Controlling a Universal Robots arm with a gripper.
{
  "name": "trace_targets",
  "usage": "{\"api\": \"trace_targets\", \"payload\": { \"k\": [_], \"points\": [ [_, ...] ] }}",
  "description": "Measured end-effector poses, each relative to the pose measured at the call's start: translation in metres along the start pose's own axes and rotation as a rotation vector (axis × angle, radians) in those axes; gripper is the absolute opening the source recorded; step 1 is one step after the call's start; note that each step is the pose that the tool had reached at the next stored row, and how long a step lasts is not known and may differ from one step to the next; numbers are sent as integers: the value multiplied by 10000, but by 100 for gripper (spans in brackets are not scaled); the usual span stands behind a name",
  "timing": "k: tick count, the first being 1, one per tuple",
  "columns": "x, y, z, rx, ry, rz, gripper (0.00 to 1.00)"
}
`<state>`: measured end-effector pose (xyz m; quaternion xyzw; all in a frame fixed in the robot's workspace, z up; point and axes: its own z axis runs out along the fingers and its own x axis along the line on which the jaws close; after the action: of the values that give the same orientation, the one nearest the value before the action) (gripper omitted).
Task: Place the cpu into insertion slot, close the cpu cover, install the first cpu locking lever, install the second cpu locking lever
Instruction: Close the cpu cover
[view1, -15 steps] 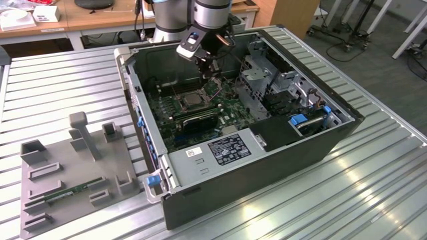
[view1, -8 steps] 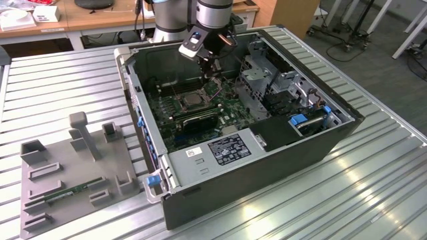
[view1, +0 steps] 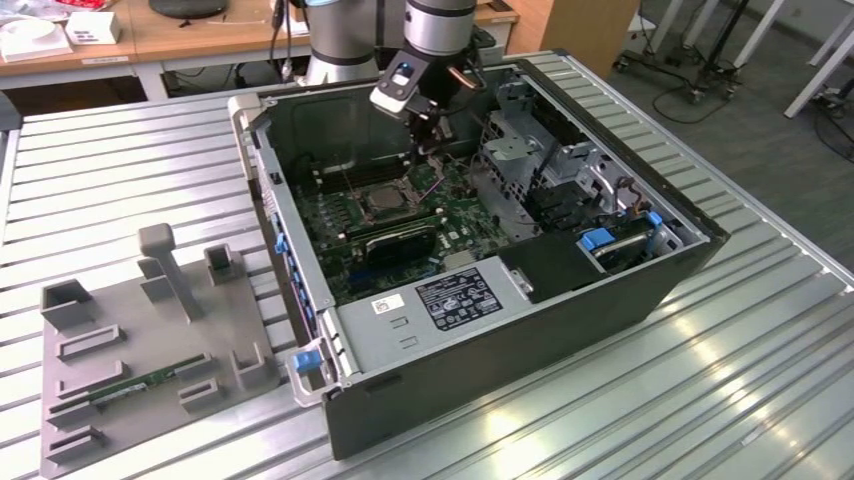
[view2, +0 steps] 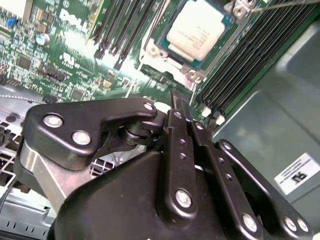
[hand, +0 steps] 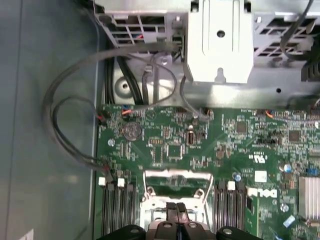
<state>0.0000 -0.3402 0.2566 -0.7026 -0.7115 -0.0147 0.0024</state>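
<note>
My gripper (view1: 434, 150) hangs inside the open computer case (view1: 667, 270), over the green motherboard (view1: 461, 235) and a little beyond the insertion slot (view1: 387, 205). In both wrist views the black fingers are pressed together with nothing between them, gripper (view2: 175, 100) and gripper (hand: 175, 206). The cpu (view2: 200, 30) lies flat in the slot, silvery face up, ringed by the slot's metal rim (view2: 167, 59) with its screws. The fingertips are above the board, apart from the cpu. A silvery frame (hand: 173, 175) lies just past the fingertips; I cannot tell whether the cpu cover is down.
Black memory slots (view2: 250, 55) flank the socket. A metal drive cage (hand: 217, 40) and looping grey cables (hand: 65, 115) stand near the arm. The labelled power supply (view1: 447, 295) fills the case front. A grey fixture (view1: 147, 340) with a green memory stick (view1: 134, 385) lies at the exterior view's left.
</note>
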Motion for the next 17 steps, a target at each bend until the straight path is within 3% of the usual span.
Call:
{"api": "trace_targets", "payload": {
  "k": [17],
  "points": [
    [-5, 367, 6, 0, 0, 1, 11]
  ]
}}
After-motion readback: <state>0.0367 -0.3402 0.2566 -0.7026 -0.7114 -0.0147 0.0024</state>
